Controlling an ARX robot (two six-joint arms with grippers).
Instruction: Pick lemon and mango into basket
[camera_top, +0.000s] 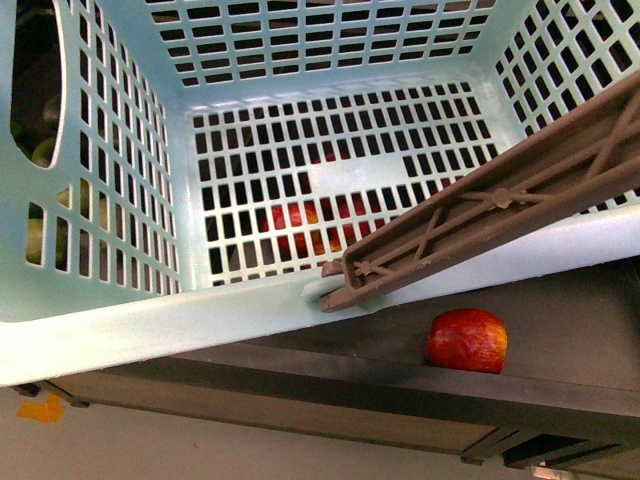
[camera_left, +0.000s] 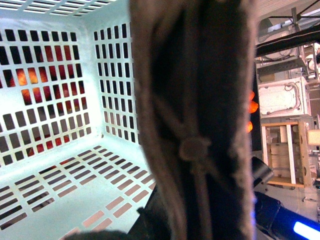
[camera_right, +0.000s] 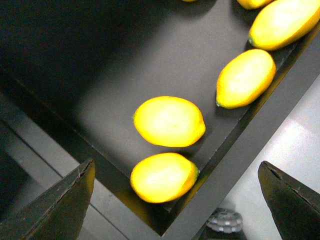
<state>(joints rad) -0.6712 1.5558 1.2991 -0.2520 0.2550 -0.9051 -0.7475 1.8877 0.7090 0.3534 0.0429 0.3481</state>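
Spread wide, the right tool (camera_right: 176, 167) is hovering over a lemon (camera_right: 162, 177) at the shelf's (camera_right: 100, 75) corner; lowering and pinching it should follow, basket (camera_top: 150, 330) empty.

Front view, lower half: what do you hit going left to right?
Orange scrap → lower end of the brown handle → red-and-yellow fruit on the dark shelf. The basket spans the whole width, so it is left out.
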